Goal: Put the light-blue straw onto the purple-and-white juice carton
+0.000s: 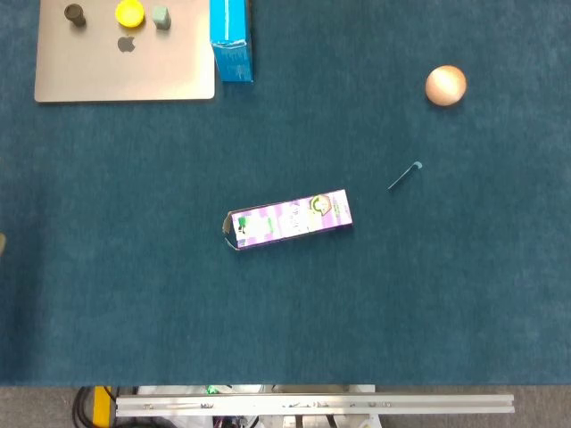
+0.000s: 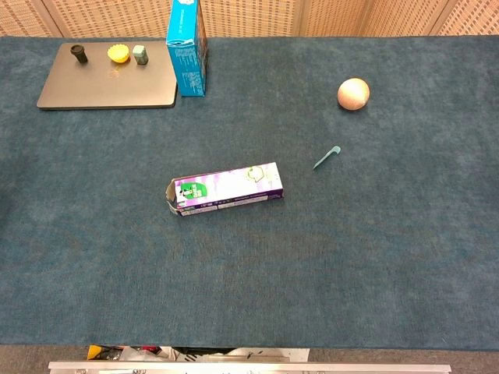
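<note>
neither robot hand shows in the head view or the chest view, so i cannot tell whether they are open, closed or holding anything; nothing of the arms is visible either.

the light-blue straw (image 1: 404, 176) lies flat on the blue tabletop (image 1: 446, 294), right of the purple-and-white juice carton (image 1: 288, 218) and a little further back, apart from it. the carton lies on its side, its opened end pointing left. so the task looks unstarted to me.

my worries from here:

1. the straw is thin and lies flush on the soft cloth. i judge that fingers coming down on it may press it into the pile or flick it away instead of lifting it.
2. its colour is close to the cloth's, and in both views it is small, so i may misjudge which end has the bend and where its middle is.
3. the wooden ball (image 1: 445, 86) sits behind the straw, well apart. a wide sweep of the arm could nudge it and it would probably roll.
4. the carton's upper face is narrow. a straw dropped across it at an angle or from height could slide or roll off onto the cloth.
5. the carton looks light. a robot hand touching it while placing could push it sideways.

the laptop (image 1: 125, 67) and the upright blue box (image 1: 231, 40) at the back left are far from the route, so i expect no trouble there.
</note>
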Controlling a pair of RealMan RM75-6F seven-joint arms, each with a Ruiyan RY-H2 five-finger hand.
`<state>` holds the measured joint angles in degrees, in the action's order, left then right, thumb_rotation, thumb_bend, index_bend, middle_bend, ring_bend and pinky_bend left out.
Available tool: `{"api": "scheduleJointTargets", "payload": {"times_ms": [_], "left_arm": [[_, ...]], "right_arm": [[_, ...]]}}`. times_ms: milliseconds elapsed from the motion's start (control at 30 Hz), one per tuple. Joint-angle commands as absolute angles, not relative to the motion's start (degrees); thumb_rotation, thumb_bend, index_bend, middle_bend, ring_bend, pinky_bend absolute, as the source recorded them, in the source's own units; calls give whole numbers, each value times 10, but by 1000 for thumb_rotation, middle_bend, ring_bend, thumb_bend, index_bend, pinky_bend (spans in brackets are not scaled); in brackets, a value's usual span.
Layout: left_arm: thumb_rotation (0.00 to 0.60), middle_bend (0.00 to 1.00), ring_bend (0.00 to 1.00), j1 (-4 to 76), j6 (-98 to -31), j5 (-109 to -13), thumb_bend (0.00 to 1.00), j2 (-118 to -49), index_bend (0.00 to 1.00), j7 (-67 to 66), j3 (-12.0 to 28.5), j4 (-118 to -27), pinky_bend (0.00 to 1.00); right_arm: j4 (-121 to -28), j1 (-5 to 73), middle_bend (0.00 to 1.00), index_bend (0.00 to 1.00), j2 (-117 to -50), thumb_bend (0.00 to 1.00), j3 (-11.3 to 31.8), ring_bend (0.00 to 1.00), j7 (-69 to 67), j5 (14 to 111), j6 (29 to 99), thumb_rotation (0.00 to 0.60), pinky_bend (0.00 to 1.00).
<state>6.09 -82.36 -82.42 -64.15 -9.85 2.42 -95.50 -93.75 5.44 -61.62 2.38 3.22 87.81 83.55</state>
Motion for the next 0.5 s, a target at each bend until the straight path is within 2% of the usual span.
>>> {"api": "scheduleJointTargets", "payload": {"times_ms": [33, 367, 467, 500], "left_arm": [[600, 197, 227, 64, -819, -822, 222, -642, 128, -103, 25, -958, 271], [600, 197, 227, 61, -829, -827, 222, -637, 130, -91, 26, -960, 271], [600, 197, 227, 62, -827, -828, 222, -634, 130, -90, 25, -961, 271], [600, 197, 227, 61, -828, -828, 222, -634, 130, -90, 25, -961, 271]], "right_arm": [[-937, 54, 454, 379, -615, 216, 24, 378, 31, 878, 836, 600, 442], [-952, 87, 454, 378, -600, 216, 38, 382, 7, 892, 808, 600, 443], [-957, 112, 471, 379, -593, 215, 45, 469, 20, 896, 779, 600, 453], [-958, 120, 509, 379, -591, 215, 48, 541, 25, 897, 770, 600, 506]]}}
